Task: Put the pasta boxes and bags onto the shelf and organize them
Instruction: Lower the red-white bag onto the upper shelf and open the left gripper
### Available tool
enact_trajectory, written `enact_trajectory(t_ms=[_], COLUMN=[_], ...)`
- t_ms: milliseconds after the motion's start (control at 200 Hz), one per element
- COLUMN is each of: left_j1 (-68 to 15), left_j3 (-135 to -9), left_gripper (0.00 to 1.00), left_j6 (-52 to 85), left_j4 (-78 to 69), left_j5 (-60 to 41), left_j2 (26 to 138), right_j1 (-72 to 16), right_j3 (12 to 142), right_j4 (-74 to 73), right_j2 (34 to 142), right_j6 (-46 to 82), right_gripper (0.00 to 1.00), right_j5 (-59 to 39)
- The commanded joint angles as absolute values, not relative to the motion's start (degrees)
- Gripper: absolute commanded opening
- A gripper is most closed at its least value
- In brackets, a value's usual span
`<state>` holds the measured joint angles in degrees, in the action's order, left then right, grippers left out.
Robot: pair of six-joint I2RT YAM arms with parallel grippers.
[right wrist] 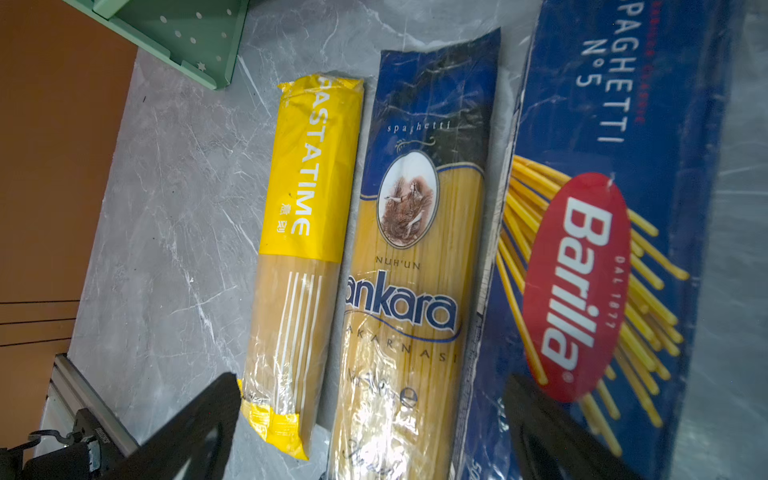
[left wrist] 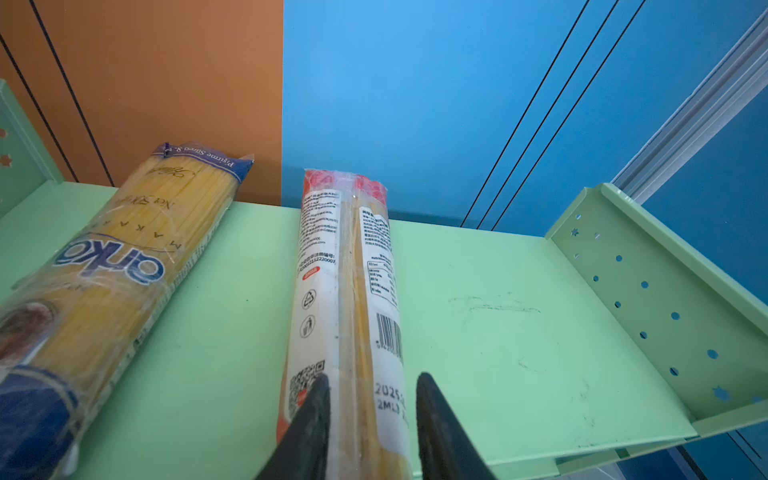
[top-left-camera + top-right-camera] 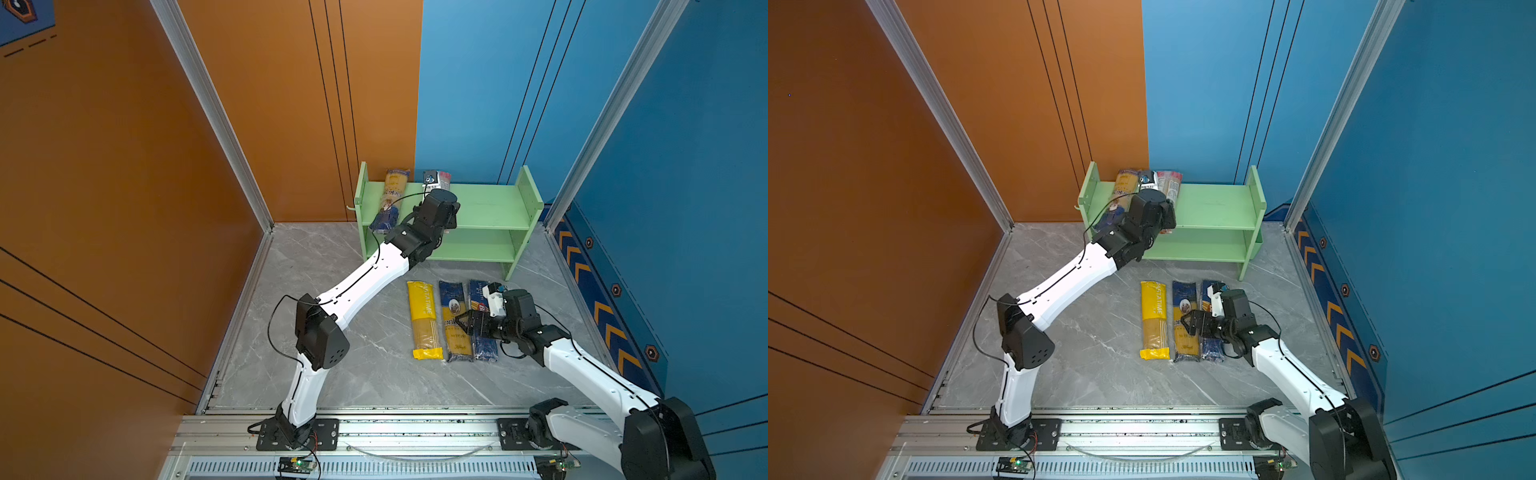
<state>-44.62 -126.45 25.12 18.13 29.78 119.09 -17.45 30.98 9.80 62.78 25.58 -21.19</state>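
Left gripper (image 2: 372, 376) is seen narrowly parted astride red-ended bag (image 2: 345, 270), laid on shelf (image 2: 498, 332) top; grip cannot be told. Right gripper (image 1: 372, 378) is noted wide open, empty, over ankara bag (image 1: 415, 249) on counter (image 1: 166, 208).

Grey marble tabletop (image 3: 353, 374), orange wall (image 3: 104, 166)

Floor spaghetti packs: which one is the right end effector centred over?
The blue-and-yellow ankara bag, middle of the three. The open right end effector hangs over it; the yellow Pastatime bag and the Barilla pack lie either side.
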Motion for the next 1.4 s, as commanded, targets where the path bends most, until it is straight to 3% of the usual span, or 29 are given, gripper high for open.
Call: enact_trajectory(t_ms=[0,846,1397], left_j1=[-44.2,-44.0,-43.2], left_j3=[-128.2,-126.6,-112.7], left_gripper=[0.36,0.41,0.43], left_j6=[25.7,25.5,27.3], left_j4=[16.9,16.2,8.7], left_j5=[29.3,27.5,23.0], left_j2=[118.6,116.1,107.6], right_j1=[-17.0,-16.9,-17.0], right_j3=[30.4,30.8,30.1], right_j4=[9.0,8.9,7.3], right_j2=[62.7,63.0,63.2], right_j6=[26.0,26.2,27.0], right_gripper=[0.96,0.96,0.96], right_j5=[-20.5,-20.7,-21.1])
